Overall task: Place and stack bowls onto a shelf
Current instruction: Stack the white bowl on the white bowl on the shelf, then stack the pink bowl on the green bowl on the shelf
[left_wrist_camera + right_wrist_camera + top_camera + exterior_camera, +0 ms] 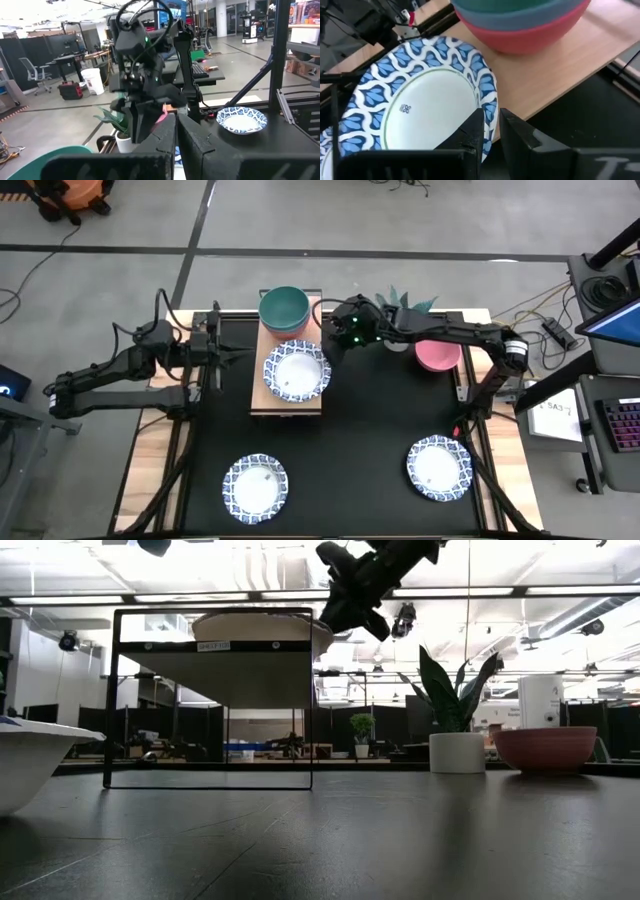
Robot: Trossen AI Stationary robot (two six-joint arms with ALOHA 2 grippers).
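one right pincer (335, 348) | at shelf dish (296, 373) rim | fingers nearly closed

Bright overhead strip lights fill the hall, seen as glaring white bands across the top of the low view. The black tabletop (330, 840) takes a soft sheen in that view's lower half (near surface blurred). The shelf (215, 690) stands dark against the brightness. In the left wrist view the other arm's gripper (142, 100) is smeared with blur.
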